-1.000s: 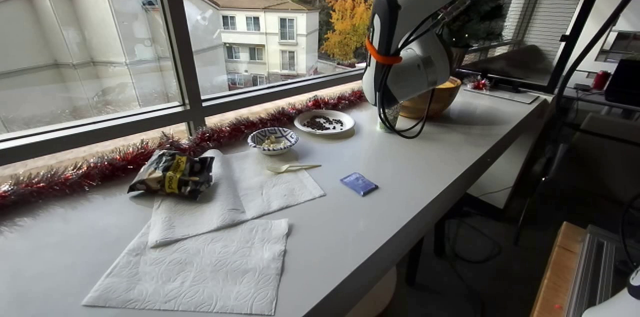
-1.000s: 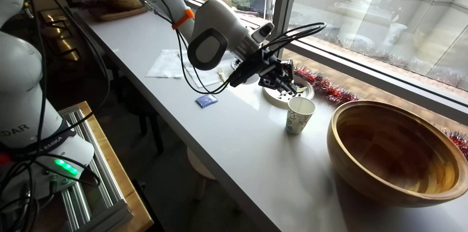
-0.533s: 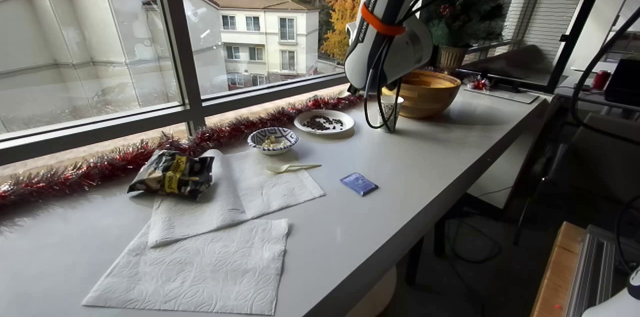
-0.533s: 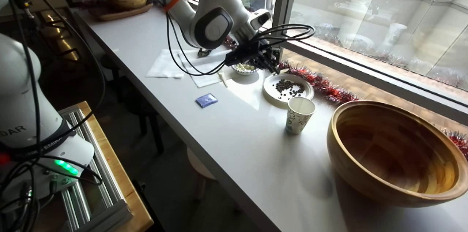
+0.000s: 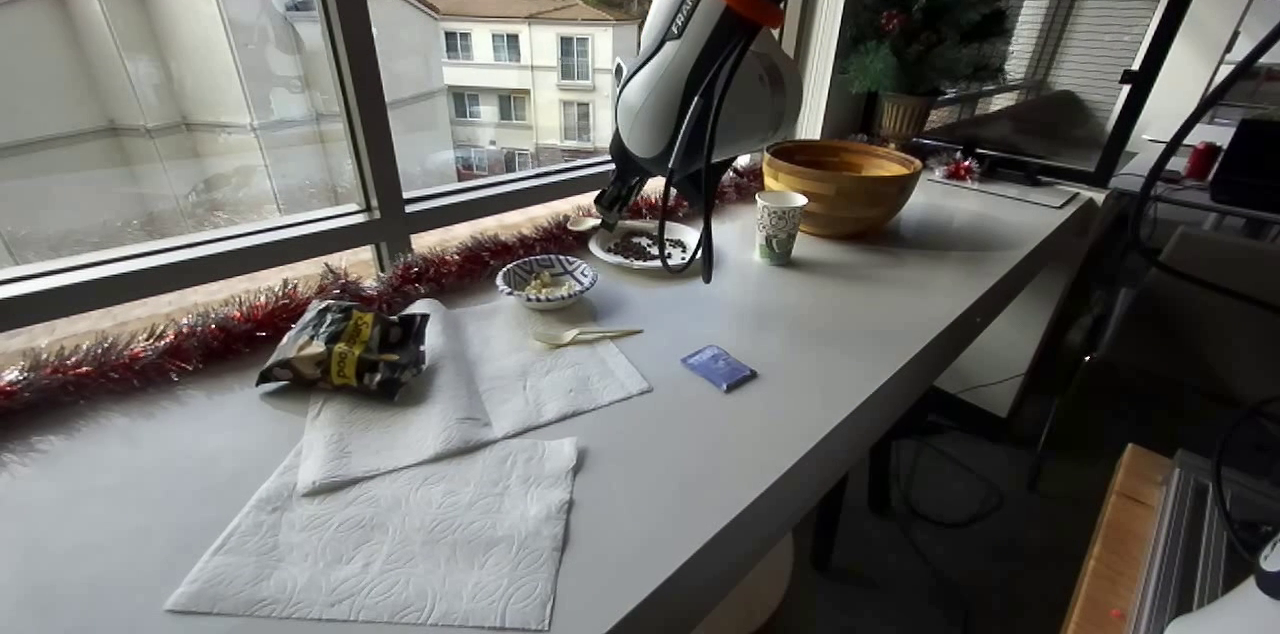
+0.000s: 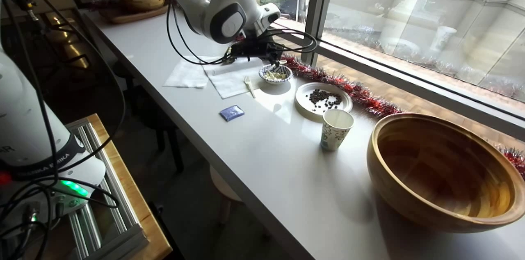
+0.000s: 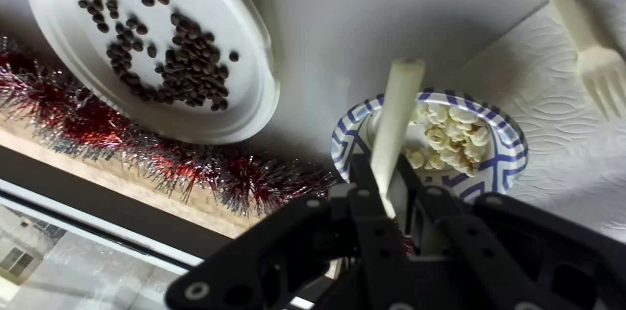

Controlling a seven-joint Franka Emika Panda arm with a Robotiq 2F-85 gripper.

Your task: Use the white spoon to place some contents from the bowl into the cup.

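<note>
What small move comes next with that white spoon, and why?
Probably lower the head of the white spoon toward the popcorn in the bowl: the end effector grips the spoon, whose head shows above the bowl in an exterior view, apart from the popcorn. Whether it's squarely over is unclear.

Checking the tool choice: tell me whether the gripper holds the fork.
No, the fork lies partly on the paper towel, while the gripper holds the white spoon.
</note>
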